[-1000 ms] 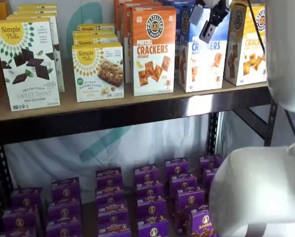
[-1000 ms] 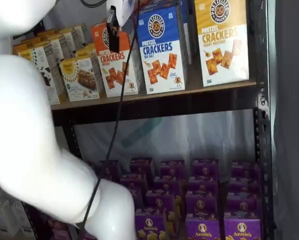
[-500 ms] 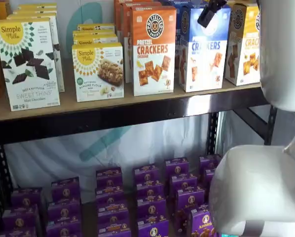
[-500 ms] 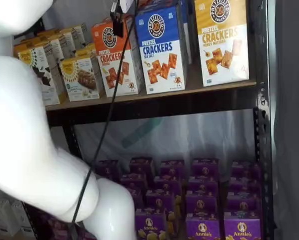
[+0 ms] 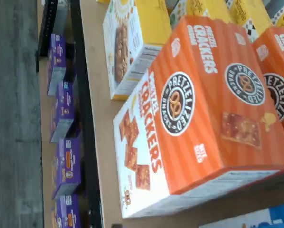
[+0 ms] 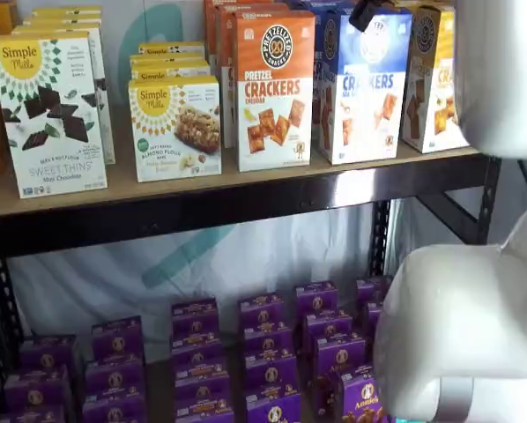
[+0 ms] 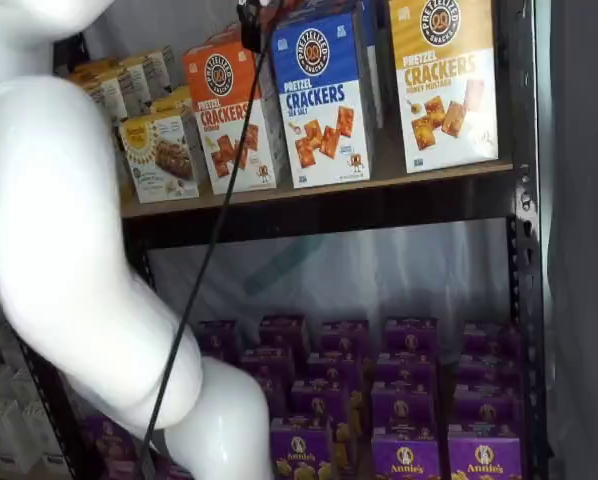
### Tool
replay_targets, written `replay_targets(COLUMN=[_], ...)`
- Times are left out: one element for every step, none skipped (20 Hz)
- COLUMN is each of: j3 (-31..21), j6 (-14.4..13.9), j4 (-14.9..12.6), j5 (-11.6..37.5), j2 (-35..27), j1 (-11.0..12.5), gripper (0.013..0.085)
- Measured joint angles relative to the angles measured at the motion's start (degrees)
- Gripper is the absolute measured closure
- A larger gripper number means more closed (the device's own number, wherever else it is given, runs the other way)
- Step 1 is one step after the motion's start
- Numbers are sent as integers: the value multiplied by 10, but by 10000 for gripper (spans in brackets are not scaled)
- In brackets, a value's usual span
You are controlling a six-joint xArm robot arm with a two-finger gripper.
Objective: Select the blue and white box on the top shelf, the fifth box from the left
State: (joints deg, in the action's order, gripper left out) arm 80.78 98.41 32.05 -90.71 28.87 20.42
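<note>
The blue and white box [image 6: 365, 86] stands upright on the top shelf [image 6: 246, 198], with the orange-topped cracker box [image 6: 274, 90] just beside it at 9 o'clock and the yellow-topped cracker box [image 6: 435, 79] at 3 o'clock. Only a black tip of the end effector [image 6: 367, 13] shows at the box's 12 o'clock edge, so I cannot tell whether it is released or clenched. In the wrist view the orange-topped cracker box fills most of the picture.
</note>
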Motion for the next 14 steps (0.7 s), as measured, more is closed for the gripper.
replay_targets(j3=[8, 12, 16, 20, 24, 27, 30, 32, 34, 37, 40, 43, 50, 56], j6=[0, 0, 0, 0, 1, 1, 1, 2, 2, 3, 4, 4, 5, 6], j4=[-5, -8, -11, -14, -16, -18, -20, -21, -21, -24, -27, -30, -34, -39], j5=[2, 3, 4, 7, 10, 12, 15, 18, 21, 23, 26, 27, 26, 23], j2=[-9, -15, -21, -27, -34, -39, -43, -48, -51, -56, -60, -64, -71, -78], j1=[-3, -5, -7, -10, -12, -14, -15, -16, -17, -18, -19, -20, -21, -22], gripper=[130, 130, 130, 130, 130, 130, 130, 130, 130, 130, 130, 130, 130, 130])
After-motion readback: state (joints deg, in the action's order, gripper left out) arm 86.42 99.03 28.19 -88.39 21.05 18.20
